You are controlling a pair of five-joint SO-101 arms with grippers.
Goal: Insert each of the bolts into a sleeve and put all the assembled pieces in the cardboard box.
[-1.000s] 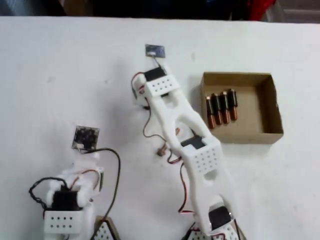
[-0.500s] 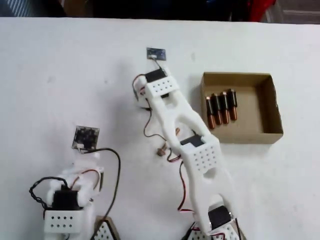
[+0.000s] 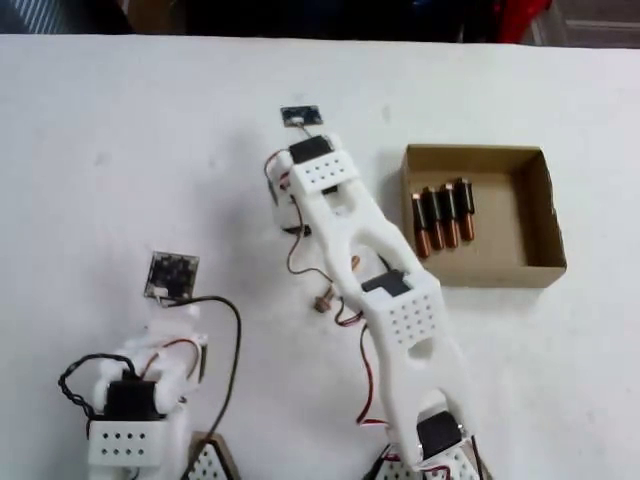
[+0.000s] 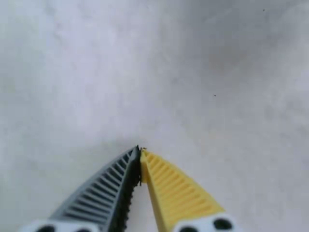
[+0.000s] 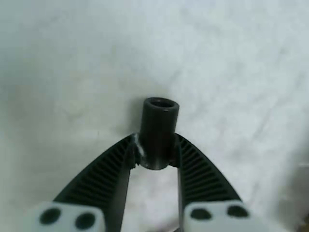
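My right gripper [image 5: 155, 145] is shut on a short black sleeve [image 5: 159, 123], which stands upright between its tips just above the white table. In the high view the right arm [image 3: 345, 225] stretches from the near edge toward the table's middle. A small copper bolt [image 3: 322, 302] lies on the table beside that arm, and its other end shows against the arm. The cardboard box [image 3: 500, 275] sits to the right, holding several assembled black-and-copper pieces [image 3: 443, 218]. My left gripper [image 4: 140, 153] is shut with nothing in it, low over bare table at the near left.
The left arm [image 3: 130, 405] is folded at the near left corner, with black and red cables [image 3: 236, 345] looping beside it. Red wires [image 3: 365, 390] run along the right arm. Open white table lies at the far left and along the back.
The right arm's wrist has shifted a little to the left and toward the near side, with the sleeve still held. The left arm has stayed put.
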